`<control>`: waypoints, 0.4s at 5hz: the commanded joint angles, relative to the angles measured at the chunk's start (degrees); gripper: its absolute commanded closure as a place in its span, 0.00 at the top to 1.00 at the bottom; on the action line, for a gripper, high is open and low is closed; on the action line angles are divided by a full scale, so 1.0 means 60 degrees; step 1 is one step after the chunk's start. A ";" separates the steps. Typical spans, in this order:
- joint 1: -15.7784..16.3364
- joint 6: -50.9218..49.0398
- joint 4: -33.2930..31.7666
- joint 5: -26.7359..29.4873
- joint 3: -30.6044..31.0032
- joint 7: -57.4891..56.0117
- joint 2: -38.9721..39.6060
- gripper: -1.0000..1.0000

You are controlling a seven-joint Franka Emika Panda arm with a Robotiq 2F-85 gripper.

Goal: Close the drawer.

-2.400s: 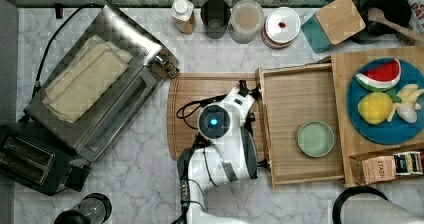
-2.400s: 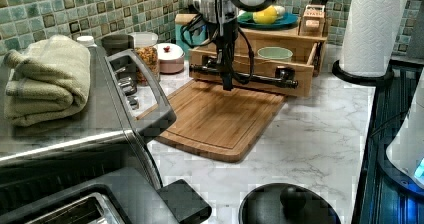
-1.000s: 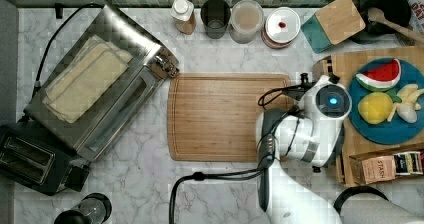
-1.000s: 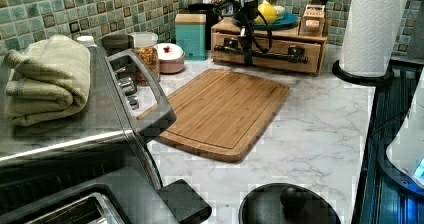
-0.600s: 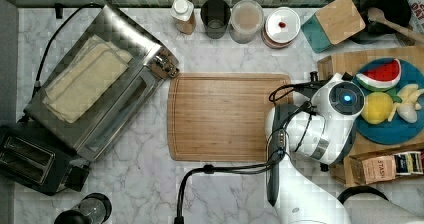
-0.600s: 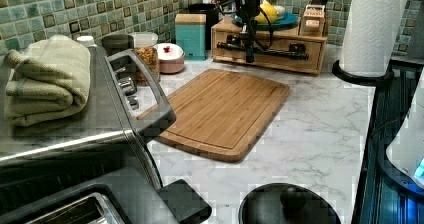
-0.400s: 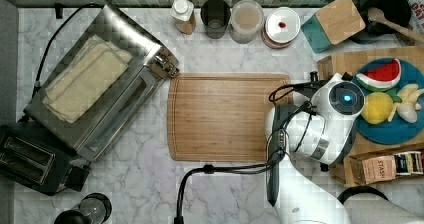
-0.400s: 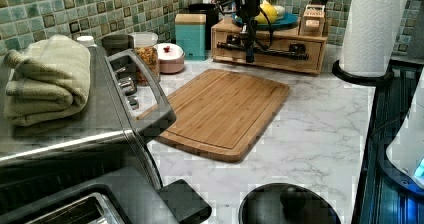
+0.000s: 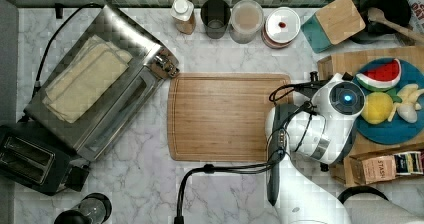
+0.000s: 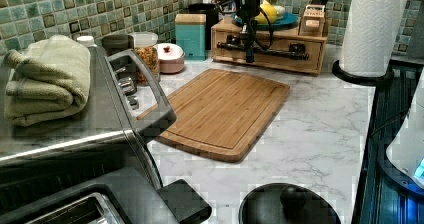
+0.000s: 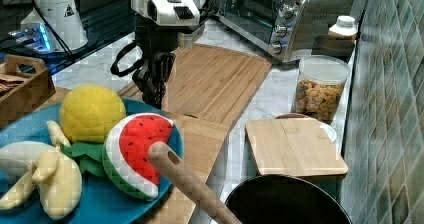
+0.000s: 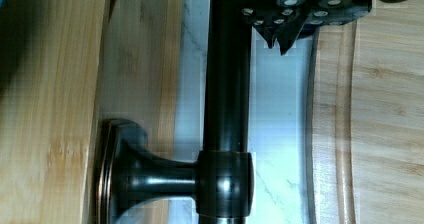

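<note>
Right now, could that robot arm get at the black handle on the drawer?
Probably yes: the gripper is already right at the handle, with nothing between them. The cutting board lies beside it, apart from the drawer.

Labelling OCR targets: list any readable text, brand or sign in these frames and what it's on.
"STASH": on the tea box in the wooden caddy, top view.
Black triangle sign: on the white robot base, right view; its symbol is too small to make out.
Red print on a package at the top view's right edge: too blurred to read.
</note>
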 commanded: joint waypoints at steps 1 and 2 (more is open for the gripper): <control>-0.1099 0.0288 0.1222 -0.0219 -0.1190 -0.0609 -0.0074 0.00; -0.1104 0.0287 0.1223 -0.0222 -0.1185 -0.0612 -0.0074 0.00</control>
